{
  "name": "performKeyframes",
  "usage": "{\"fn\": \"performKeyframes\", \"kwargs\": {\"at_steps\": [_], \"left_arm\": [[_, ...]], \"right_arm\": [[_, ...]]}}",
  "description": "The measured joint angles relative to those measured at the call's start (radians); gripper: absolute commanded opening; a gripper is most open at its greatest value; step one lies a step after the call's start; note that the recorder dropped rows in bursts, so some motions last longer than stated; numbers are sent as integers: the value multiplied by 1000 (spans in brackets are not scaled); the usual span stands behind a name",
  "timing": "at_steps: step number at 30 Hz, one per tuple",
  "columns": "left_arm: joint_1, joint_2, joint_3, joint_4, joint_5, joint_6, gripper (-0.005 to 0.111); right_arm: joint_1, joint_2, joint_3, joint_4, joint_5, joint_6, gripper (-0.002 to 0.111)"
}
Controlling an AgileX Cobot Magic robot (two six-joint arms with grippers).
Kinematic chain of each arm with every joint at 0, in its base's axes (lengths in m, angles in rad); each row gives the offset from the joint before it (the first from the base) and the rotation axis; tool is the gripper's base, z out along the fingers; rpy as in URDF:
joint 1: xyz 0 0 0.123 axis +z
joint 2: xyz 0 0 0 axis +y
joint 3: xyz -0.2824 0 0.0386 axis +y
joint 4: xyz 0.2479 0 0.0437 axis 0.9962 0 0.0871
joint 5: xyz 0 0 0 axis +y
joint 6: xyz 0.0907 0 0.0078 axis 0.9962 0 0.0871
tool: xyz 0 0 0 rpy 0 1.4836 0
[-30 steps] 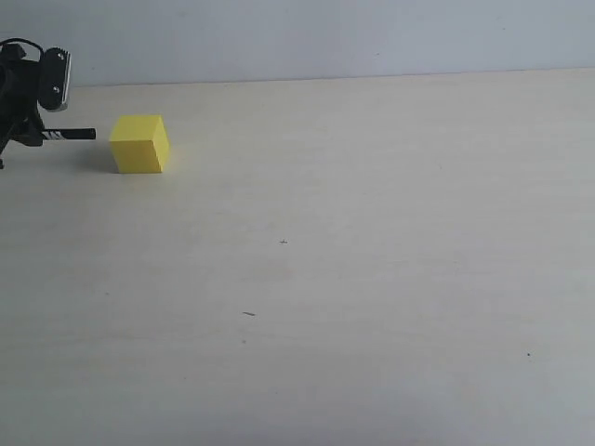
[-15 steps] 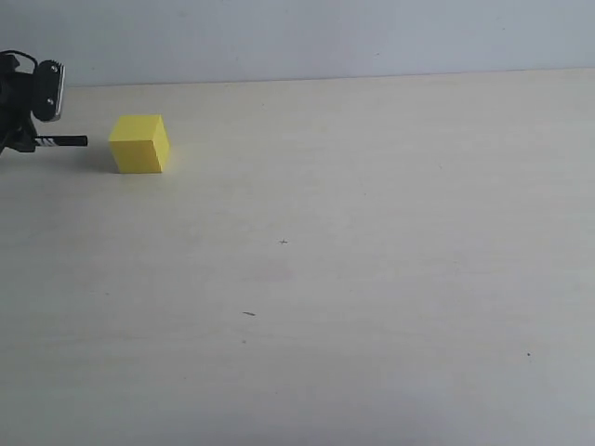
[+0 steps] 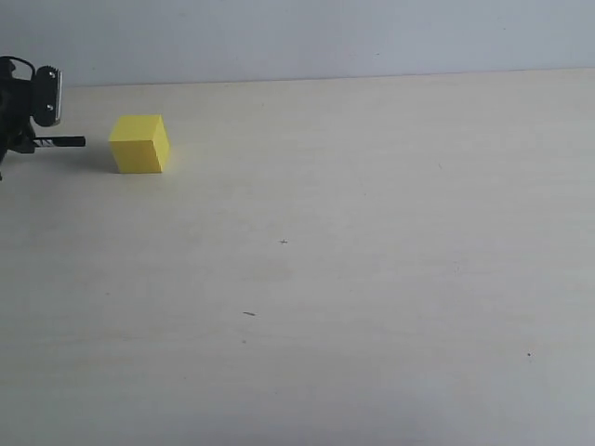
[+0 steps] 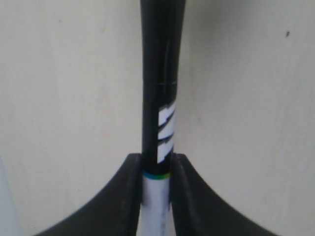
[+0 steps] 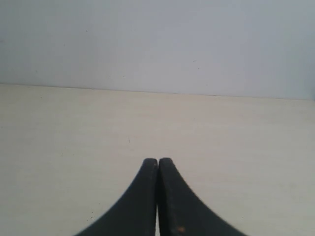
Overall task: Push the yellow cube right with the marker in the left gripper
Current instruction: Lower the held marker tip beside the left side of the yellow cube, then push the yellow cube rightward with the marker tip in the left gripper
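The yellow cube (image 3: 139, 143) rests on the pale table at the far left of the exterior view. Left of it, at the frame's edge, my left gripper (image 3: 28, 141) is shut on the marker (image 3: 63, 142), whose black cap points toward the cube with a small gap between tip and cube. In the left wrist view the marker (image 4: 161, 98) runs out from between the gripper's (image 4: 157, 160) fingers; the cube does not show there. My right gripper (image 5: 157, 162) is shut on nothing, above bare table. It is out of the exterior view.
The table (image 3: 372, 260) stretches wide to the right of the cube, with a few tiny dark specks (image 3: 248, 313). A grey wall (image 3: 325, 37) rises behind the table's far edge.
My left gripper has drawn back to the left with the marker, so the gap between the marker's tip and the cube has widened. The cube has stayed put.
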Motion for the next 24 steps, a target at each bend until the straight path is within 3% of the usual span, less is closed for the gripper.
{"fn": "performKeyframes", "kwargs": {"at_steps": [11, 24], "left_arm": [[-230, 9, 0, 4, -54, -99, 0], [-155, -13, 0, 33, 6, -161, 0]], "right_arm": [[0, 0, 0, 0, 0, 0, 0], [0, 0, 0, 0, 0, 0, 0]]}}
